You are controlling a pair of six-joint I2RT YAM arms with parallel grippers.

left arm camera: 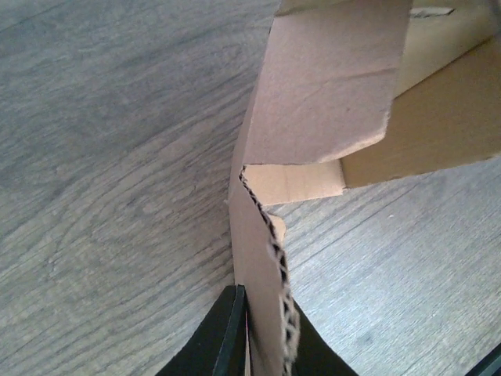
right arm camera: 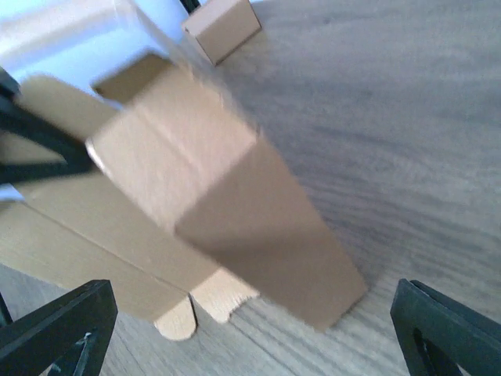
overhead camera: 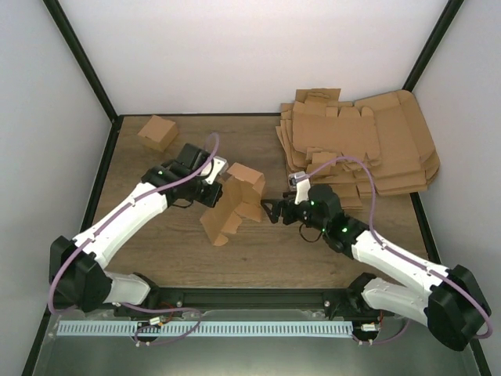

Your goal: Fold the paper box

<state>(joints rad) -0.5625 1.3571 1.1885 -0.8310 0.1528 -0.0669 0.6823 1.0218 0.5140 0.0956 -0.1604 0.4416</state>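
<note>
Left gripper (left arm camera: 266, 329) clamps a wall of the paper box (overhead camera: 235, 205) (half-folded); right gripper (right arm camera: 250, 298) gapes wide beside it.

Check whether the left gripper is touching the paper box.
Touching. In the left wrist view the left gripper is shut on the paper box: both black fingers press against its corrugated wall, one on each side, with no gap.

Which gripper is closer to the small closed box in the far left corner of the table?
Left. The left gripper sits right of the small closed box and nearer the bases, clamping the paper box; the right gripper is farther right, beyond that paper box.
</note>
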